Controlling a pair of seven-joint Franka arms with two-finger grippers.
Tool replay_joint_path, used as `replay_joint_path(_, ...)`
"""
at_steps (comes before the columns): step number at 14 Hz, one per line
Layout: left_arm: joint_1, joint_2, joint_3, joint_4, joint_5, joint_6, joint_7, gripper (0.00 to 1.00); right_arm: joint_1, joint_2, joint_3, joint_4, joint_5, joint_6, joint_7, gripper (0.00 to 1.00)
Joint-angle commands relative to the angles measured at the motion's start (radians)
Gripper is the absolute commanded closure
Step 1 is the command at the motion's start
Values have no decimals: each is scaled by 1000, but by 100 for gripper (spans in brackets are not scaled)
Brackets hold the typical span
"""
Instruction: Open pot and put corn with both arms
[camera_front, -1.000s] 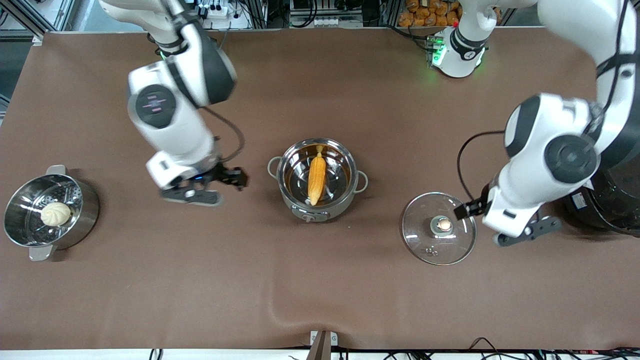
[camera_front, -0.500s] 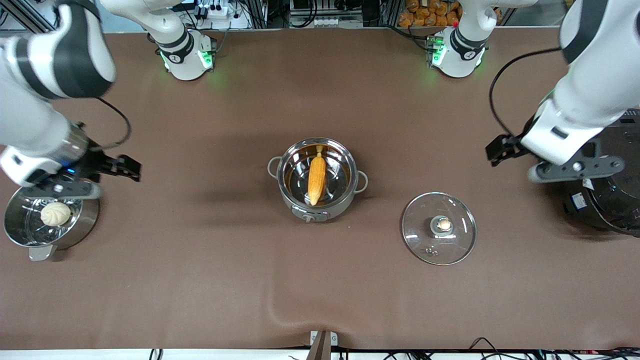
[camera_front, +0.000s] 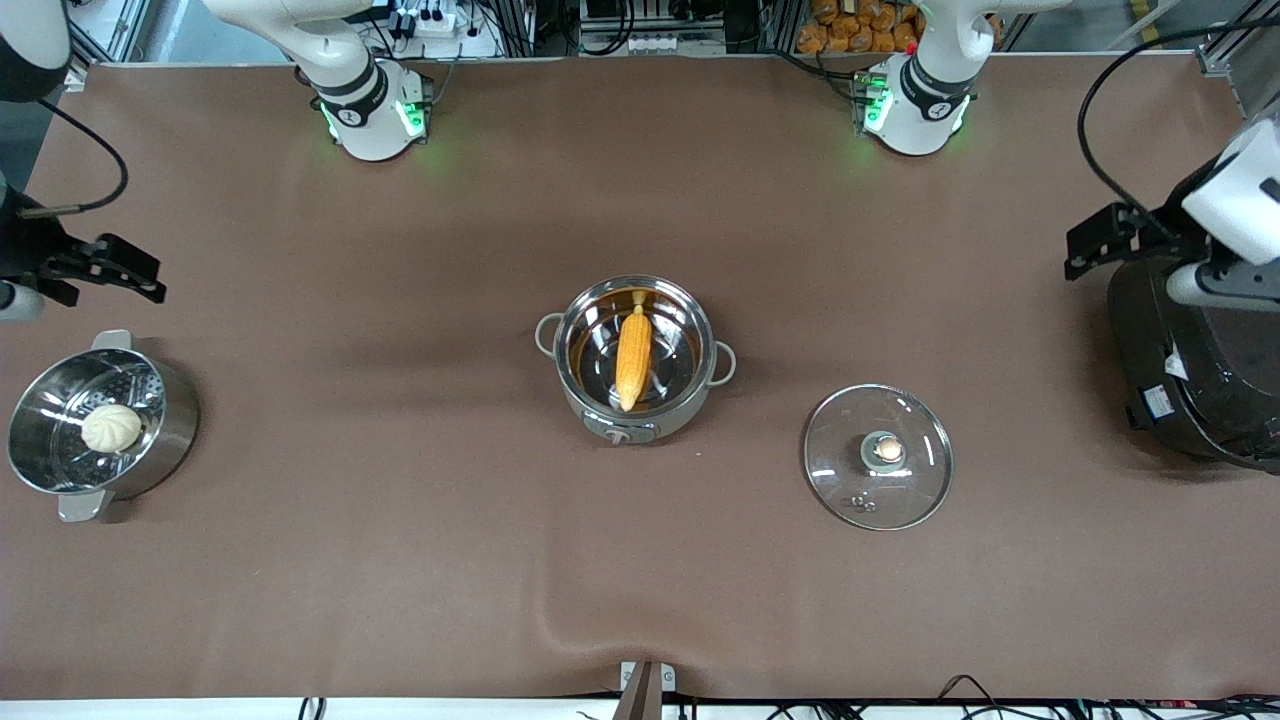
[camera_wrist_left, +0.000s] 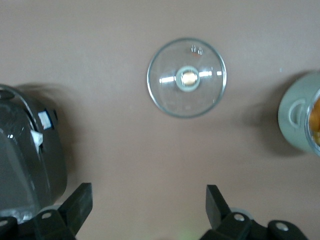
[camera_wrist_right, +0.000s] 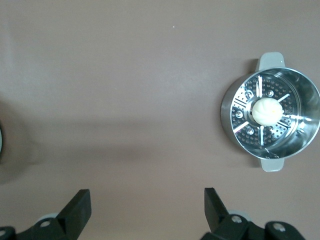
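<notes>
The grey pot (camera_front: 600, 415) stands open at the middle of the table with the yellow-orange corn (camera_front: 633, 357) lying inside it. Its glass lid (camera_front: 915, 480) with the copper knob (camera_front: 886, 450) lies flat on the cloth, toward the left arm's end and nearer the front camera. The lid also shows in the left wrist view (camera_wrist_left: 170, 95), with the pot's side (camera_wrist_left: 295, 120) at the edge. My left gripper (camera_front: 1100, 240) (camera_wrist_left: 148, 202) is open and empty, high over the cloth beside the black cooker. My right gripper (camera_front: 110, 268) (camera_wrist_right: 147, 202) is open and empty, high over the cloth near the steamer pot.
A shiny steamer pot (camera_front: 170, 440) (camera_wrist_right: 235, 95) holding a white bun (camera_front: 110, 427) (camera_wrist_right: 266, 111) stands at the right arm's end. A large black cooker (camera_front: 1190, 370) (camera_wrist_left: 25, 155) stands at the left arm's end. The brown cloth (camera_front: 400, 560) has a wrinkle near its front edge.
Both arms have risen and swung away from the middle toward their own ends of the table. The pot, corn and lid have not moved.
</notes>
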Motion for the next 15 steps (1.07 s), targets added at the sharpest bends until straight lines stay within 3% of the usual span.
replay_joint_path(1,-31,-138,5,-115,-16,-41,9,0,-31,-11,23,18,1,-36,-3,0)
replay_joint_path(4,-53,-154,8,-141,-15,-41,5,0,-11,-11,29,9,3,-30,106,0)
replay_joint_path(15,-27,-146,-3,-123,-18,-41,4,0,-20,-1,29,39,2,-13,38,0)
